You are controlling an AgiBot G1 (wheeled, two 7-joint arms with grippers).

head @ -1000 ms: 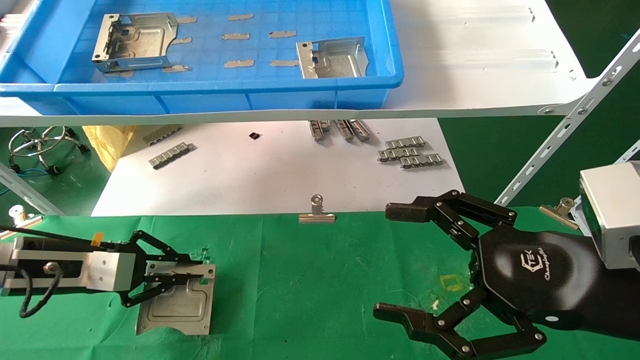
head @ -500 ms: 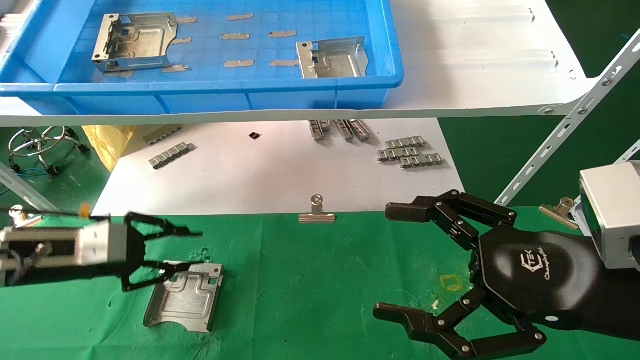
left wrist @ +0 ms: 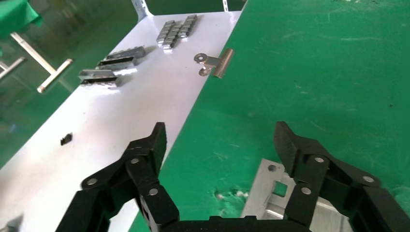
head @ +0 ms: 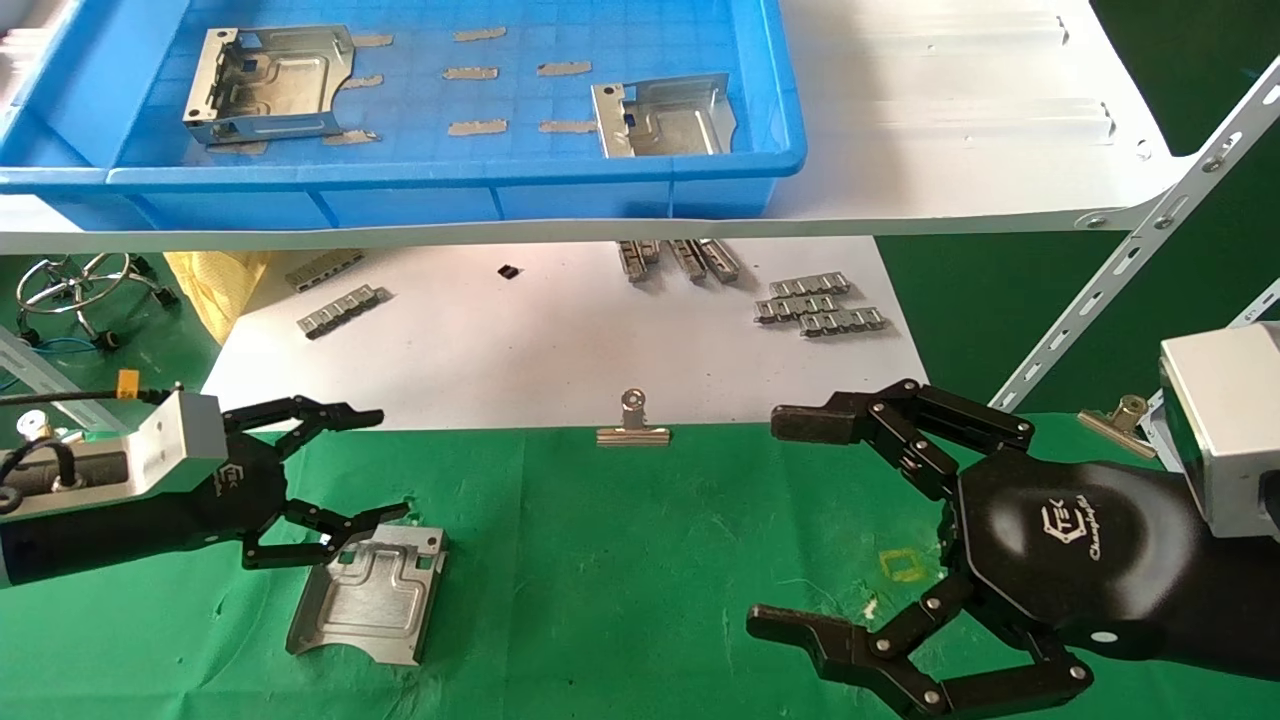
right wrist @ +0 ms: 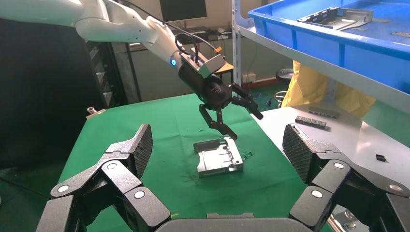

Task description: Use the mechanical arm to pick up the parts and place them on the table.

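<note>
One silvery bracket (head: 370, 595) lies flat on the green cloth table (head: 640, 560) at the left; it also shows in the right wrist view (right wrist: 218, 155) and partly in the left wrist view (left wrist: 270, 193). My left gripper (head: 365, 465) is open and empty, raised just above the bracket's far edge; its jaws stand wide apart in the left wrist view (left wrist: 220, 140). Two more brackets (head: 268, 82) (head: 662, 116) lie in the blue bin (head: 450, 185) on the shelf. My right gripper (head: 770, 525) is open and empty, high over the table at the right.
A white shelf board (head: 950, 120) carries the bin. Below it a white sheet (head: 520, 350) holds small grey ridged strips (head: 815, 305). Binder clips (head: 633, 425) (head: 1115, 420) pin the cloth's far edge. A slanted shelf strut (head: 1130, 260) rises at the right.
My left gripper let go of the bracket, opened, then lifted and drew back toward the table's far edge. The bracket stays on the cloth, slightly shifted. The right arm has not moved.
</note>
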